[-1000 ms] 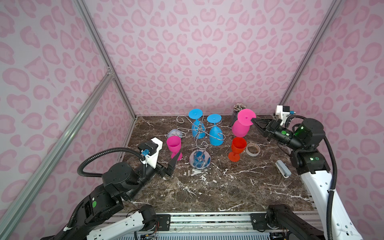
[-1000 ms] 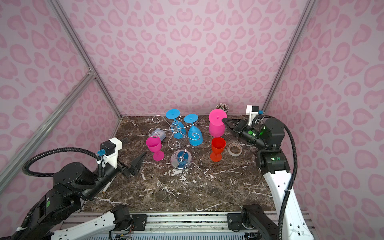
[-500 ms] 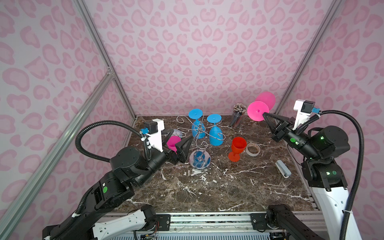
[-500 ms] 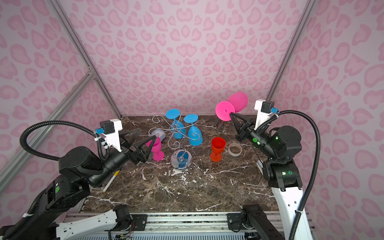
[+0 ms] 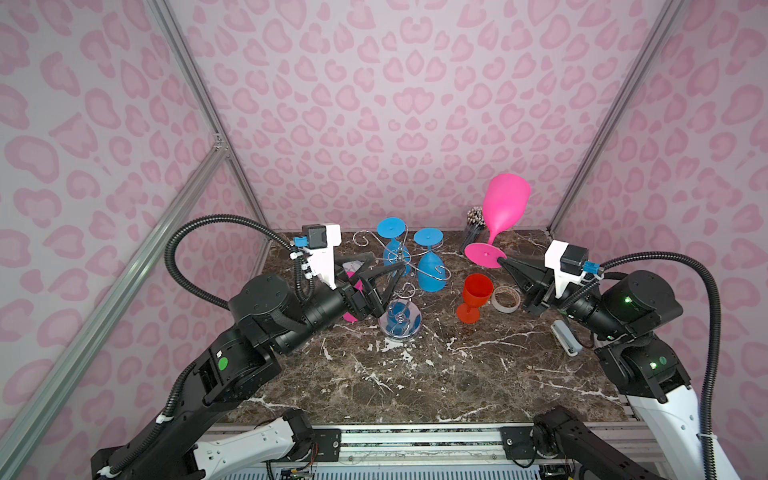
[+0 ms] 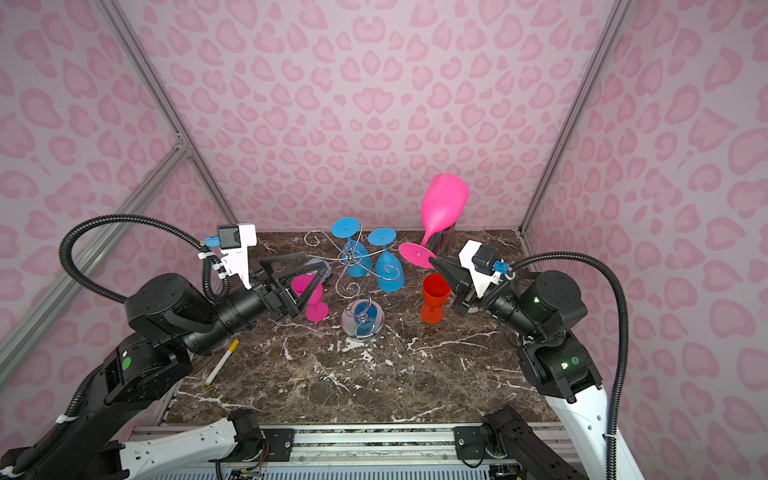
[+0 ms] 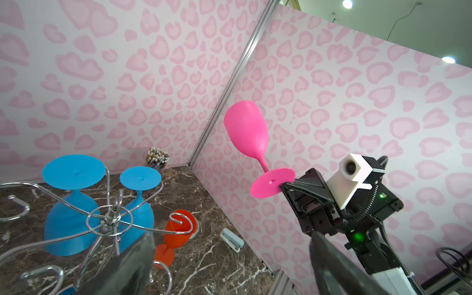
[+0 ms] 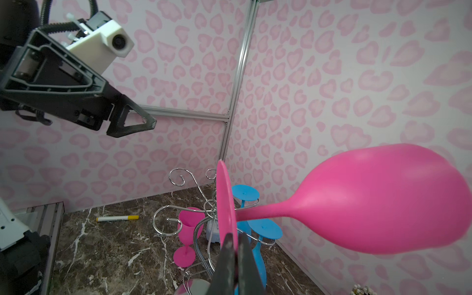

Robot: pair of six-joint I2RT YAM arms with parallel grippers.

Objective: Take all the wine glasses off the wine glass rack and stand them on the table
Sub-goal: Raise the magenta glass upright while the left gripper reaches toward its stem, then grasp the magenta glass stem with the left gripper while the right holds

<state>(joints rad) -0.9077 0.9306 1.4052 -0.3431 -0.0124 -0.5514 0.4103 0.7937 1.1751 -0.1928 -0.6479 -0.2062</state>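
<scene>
- The right gripper (image 5: pixel 500 262) is shut tight on the rim of the foot of the big pink glass (image 5: pixel 505 205).
- The big pink glass is up in the air, off the rack (image 5: pixel 400 322). It is to the right of the rack, over the back right part of the surface (image 5: pixel 415 382).
- The glass is tilted, with its bowl up high near the back wall and its foot down low at the gripper.
- In the right wrist view the two fingers (image 8: pixel 227 255) press on the thin edge of the foot.
- The rack stands in the middle of the surface on its round shiny base.
- Two blue glasses (image 5: pixel 432 272) hang upside down on the rack's back arms.
- The left gripper (image 6: pixel 318 266) is wide open and holds nothing. It is up off the surface, just left of the rack, and points at it.
- A small pink glass (image 6: pixel 311 295) stands on the surface left of the rack. In a top view it shows between the left gripper's fingers.
- A red glass (image 5: pixel 473 297) stands on the surface right of the rack, below the right gripper.
- A roll of tape (image 5: pixel 505 298) lies just beside the red glass.
- A cup of pencils (image 5: pixel 473 232) stands at the back, behind the big pink glass.
- A grey stapler (image 5: pixel 565 343) lies near the right edge.
- A pen (image 6: pixel 222 361) lies near the left edge, under the left arm.
</scene>
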